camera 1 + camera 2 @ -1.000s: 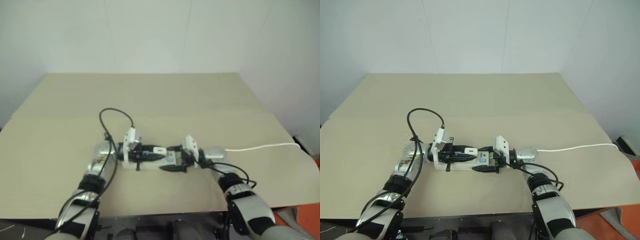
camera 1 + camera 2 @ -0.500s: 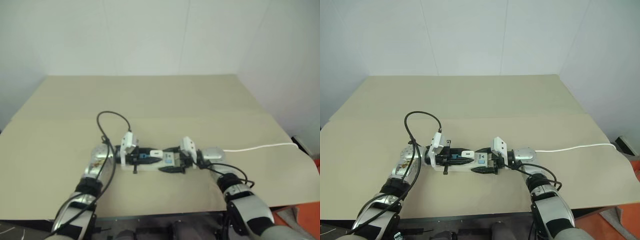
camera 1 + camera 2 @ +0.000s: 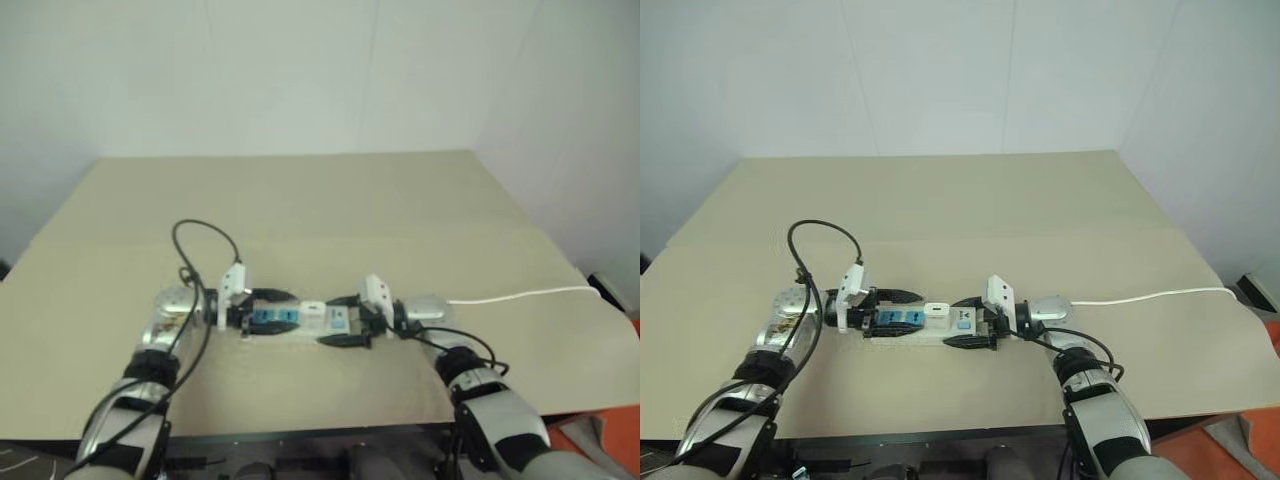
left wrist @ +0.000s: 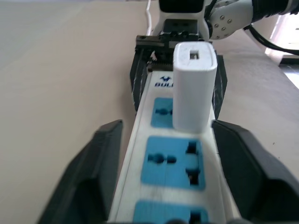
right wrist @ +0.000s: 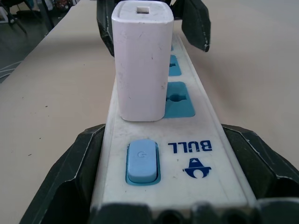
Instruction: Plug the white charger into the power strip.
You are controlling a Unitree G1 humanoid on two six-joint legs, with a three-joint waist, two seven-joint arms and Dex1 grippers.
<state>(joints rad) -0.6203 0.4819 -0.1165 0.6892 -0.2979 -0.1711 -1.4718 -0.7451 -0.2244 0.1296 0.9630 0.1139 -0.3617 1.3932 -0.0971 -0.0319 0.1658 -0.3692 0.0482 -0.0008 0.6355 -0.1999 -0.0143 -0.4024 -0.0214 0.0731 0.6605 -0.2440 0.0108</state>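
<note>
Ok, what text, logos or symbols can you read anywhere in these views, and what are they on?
"BULL", with a small blue logo mark beside it: on the power strip, near its switch end.
Power symbol: on the strip's blue switch button.
"BUL", rest hidden behind the white charger: the same print on the strip.

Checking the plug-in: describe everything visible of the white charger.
The white charger is a small, boxy, smooth plastic block with rounded edges and a slot in its top face. It stands upright, seated in a blue socket of the power strip, next to the blue switch. Neither gripper's jaws touch it; the left set stands open around the strip, and the right set grips the strip's switch end.
</note>
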